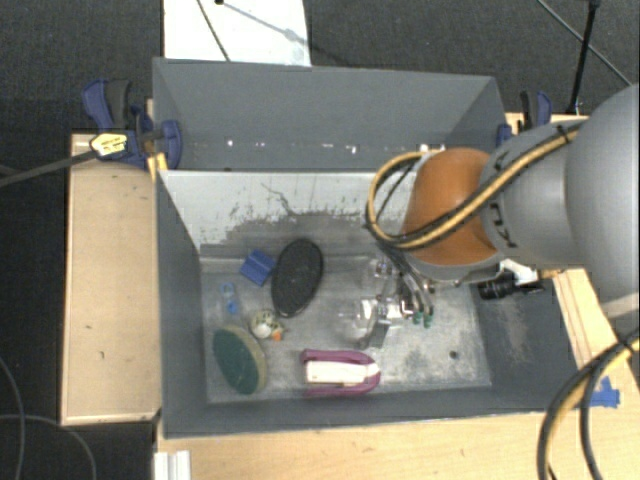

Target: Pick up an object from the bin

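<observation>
Half a dozen small things lie loose on the floor of the grey bin (181, 298), mostly close to one another. This probably makes most of them harder to take alone.

The gripper (385, 316) hangs low over the scuffed floor just right of the bin's middle. Its orange wrist cover (445, 208) and looped cables (377, 206) rise behind it toward 2 o'clock, since the arm comes in from that side. I cannot tell whether the gripper is released or clenched, and I can make out nothing gripped in it.

The clock directions that follow are taken from the gripper, working outward.

- **7 o'clock, near the gripper:** a purple-and-white stapler-like thing (340, 372) lies flat and lengthwise near the front wall. It is the closest candidate, though the gripper is beside it rather than over it.
- **Between 9 and 10 o'clock:** a black oval brush-like pad (297, 276) lies tilted on the floor.
- **9 o'clock, farther off:** a small mottled ball (264, 324) sits just beside the pad's lower end.
- **8 o'clock:** a dark green disc (238, 359) leans in the front-left corner, seemingly propped there by the wall.
- **Farthest, toward 10 o'clock:** a blue block (258, 266) sits near the pad's upper left, and below it lies a faint pale-blue scrap (228, 293) too small to identify.

The pick looks not yet made. The likely next need is a short shift toward 7 o'clock.
</observation>
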Available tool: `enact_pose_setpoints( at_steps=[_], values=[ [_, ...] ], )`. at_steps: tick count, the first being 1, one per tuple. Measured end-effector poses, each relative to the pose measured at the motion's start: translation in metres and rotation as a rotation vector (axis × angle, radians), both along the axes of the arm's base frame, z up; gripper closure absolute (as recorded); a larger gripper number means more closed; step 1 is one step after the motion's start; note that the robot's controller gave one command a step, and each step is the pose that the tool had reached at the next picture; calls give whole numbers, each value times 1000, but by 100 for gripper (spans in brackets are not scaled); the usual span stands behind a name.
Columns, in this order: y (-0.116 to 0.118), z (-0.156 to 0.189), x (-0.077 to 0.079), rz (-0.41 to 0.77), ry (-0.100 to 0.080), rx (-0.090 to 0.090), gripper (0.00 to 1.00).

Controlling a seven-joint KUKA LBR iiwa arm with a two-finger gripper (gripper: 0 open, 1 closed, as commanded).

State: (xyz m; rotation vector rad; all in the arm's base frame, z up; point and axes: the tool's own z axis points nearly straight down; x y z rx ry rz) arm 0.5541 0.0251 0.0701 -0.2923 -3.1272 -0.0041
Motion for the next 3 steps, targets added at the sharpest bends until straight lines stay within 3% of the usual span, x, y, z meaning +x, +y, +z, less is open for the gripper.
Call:
enact_pose_setpoints(
  at_steps=[1,2,3],
  values=[
    [-3,0,1,-3,-2,-2,100],
    [1,105,10,23,-12,-1,100],
    [8,160,11,44,-10,-1,100]
  ],
)
